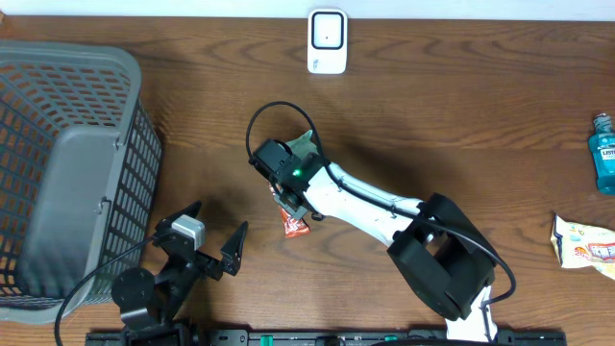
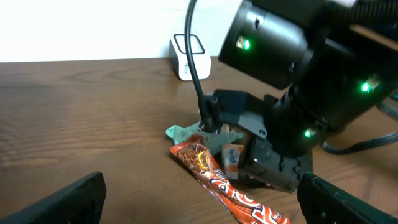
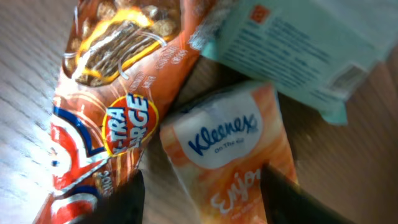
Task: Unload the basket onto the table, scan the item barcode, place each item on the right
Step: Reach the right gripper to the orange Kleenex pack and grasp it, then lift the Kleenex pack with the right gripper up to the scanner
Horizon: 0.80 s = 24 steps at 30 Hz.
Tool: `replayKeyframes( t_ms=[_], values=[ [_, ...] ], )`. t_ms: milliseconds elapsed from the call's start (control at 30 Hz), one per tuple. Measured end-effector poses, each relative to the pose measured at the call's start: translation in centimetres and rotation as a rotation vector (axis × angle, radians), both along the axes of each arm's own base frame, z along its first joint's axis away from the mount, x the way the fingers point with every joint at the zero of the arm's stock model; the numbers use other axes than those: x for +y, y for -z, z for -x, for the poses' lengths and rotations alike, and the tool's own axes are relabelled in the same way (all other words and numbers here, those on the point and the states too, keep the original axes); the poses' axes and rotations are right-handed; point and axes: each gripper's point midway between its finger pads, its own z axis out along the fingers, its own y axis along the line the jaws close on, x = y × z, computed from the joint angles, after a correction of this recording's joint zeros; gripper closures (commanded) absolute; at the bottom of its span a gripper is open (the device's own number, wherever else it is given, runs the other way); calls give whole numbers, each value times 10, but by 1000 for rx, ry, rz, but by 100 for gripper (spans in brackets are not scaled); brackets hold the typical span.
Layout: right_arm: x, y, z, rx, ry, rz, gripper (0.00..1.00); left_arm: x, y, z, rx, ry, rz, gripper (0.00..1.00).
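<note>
Three items lie in a small pile at mid-table: an orange Kleenex tissue pack (image 3: pixel 227 140), a red-orange snack bag (image 3: pixel 106 118) and a pale teal packet (image 3: pixel 298 50). My right gripper (image 3: pixel 211 199) is down over the pile and straddles the tissue pack. Its right finger touches the pack's edge, while a narrow gap still shows at the left finger. From the left wrist view the snack bag (image 2: pixel 211 174) points toward me, with the tissue pack (image 2: pixel 231 155) under the right arm's head. My left gripper (image 1: pixel 213 231) rests wide open near the front edge with nothing in it. The white scanner (image 1: pixel 327 40) stands at the back.
A grey mesh basket (image 1: pixel 67 163) fills the left side. A blue mouthwash bottle (image 1: pixel 602 154) and a crumpled white packet (image 1: pixel 584 245) lie at the far right. The right arm's cable (image 1: pixel 274 111) loops above the pile.
</note>
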Motion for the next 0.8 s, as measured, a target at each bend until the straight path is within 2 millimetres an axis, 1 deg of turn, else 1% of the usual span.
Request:
replayKeyframes(
  t_ms=[100,133,167,300,400,500,533,600,733,800],
  values=[
    [-3,5,-3,-31,0,8,84,0,0,0,0,0,0,2],
    [-5,5,-4,-40,1,11,94,0,0,0,0,0,0,2],
    [-5,4,-5,-50,1,13,99,0,0,0,0,0,0,2],
    [-7,2,-6,-61,8,16,99,0,0,0,0,0,0,2],
    [-14,1,-2,-34,33,39,99,0,0,0,0,0,0,2],
    [-35,-7,6,31,150,86,99,0,0,0,0,0,0,2],
    [-41,-13,5,46,212,89,99,0,0,0,0,0,0,2],
    [-51,-27,-4,52,339,70,98,0,0,0,0,0,0,2],
    [-66,-64,-29,55,643,-66,98,0,0,0,0,0,0,2],
    [-74,-77,-32,89,790,-140,99,0,0,0,0,0,0,2]
  ],
)
